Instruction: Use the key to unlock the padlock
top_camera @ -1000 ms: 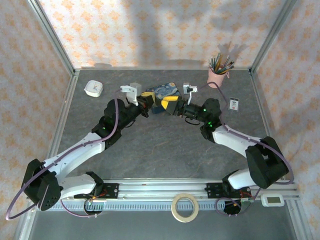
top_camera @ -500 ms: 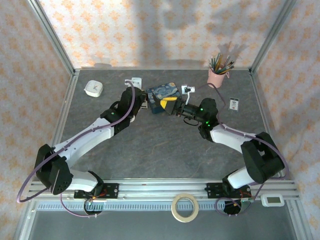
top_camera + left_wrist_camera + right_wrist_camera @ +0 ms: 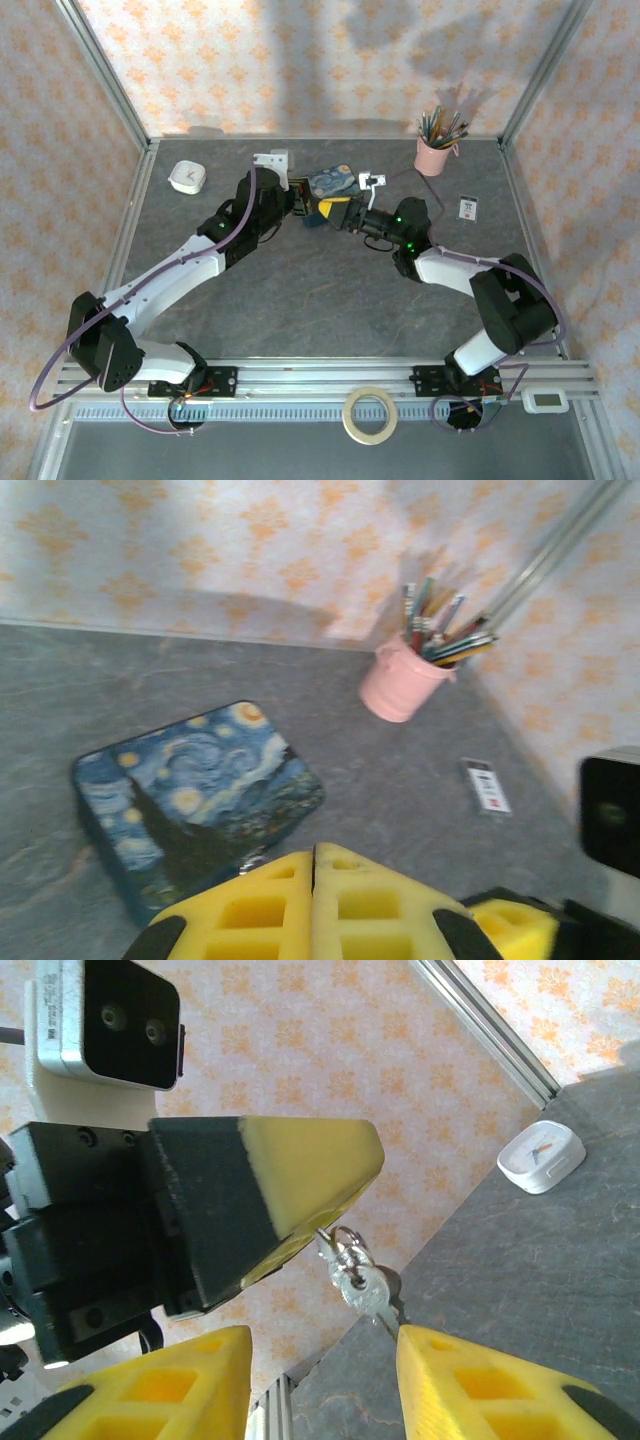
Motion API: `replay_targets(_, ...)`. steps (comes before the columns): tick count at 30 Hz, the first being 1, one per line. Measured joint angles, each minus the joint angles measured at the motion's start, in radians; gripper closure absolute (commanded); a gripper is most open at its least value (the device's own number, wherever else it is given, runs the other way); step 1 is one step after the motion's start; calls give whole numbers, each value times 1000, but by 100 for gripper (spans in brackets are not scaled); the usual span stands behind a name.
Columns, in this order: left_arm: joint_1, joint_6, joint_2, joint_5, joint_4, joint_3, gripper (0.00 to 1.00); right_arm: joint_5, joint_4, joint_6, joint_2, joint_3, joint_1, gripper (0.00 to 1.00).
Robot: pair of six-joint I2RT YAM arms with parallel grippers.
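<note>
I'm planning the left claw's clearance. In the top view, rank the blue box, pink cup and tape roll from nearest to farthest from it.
From the left claw, key dangling from it:
1. blue box, right beside it.
2. pink cup, back right.
3. tape roll, near edge.

Nothing legible here, honestly. The little white card (image 3: 489,787), lying ahead and to the right of the left gripper (image 3: 314,858), has some dark print on it, maybe a barcode, but it's too small and blurry to read. The small white clock (image 3: 541,1156), well past the left gripper on its left, shows a dial with coloured hands and no digits I can make out.
</note>
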Motion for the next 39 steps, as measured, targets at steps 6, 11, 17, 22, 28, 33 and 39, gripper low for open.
replay_targets(6, 0, -45, -28, 124, 97, -50, 100, -6, 28, 4, 5, 6, 0, 57)
replay_targets(11, 0, -72, -28, 204, 162, -68, 100, -15, 56, 3, 11, 8, 3, 53)
replay_targets(17, 1, -113, -28, 277, 239, -99, 100, -19, 64, 0, 16, 8, 11, 59)
replay_targets(22, 5, -146, -28, 304, 298, -120, 100, -19, 98, 0, 17, 8, 13, 77)
replay_targets(28, 13, -196, -28, 311, 360, -153, 100, -18, 128, -8, 16, 1, 16, 100)
replay_targets(33, 26, -254, -36, 323, 410, -194, 35, -13, 119, -31, 12, -14, 16, 100)
replay_targets(39, 100, -370, -89, 336, 527, -285, 8, 15, 19, -113, -23, -26, 11, 100)
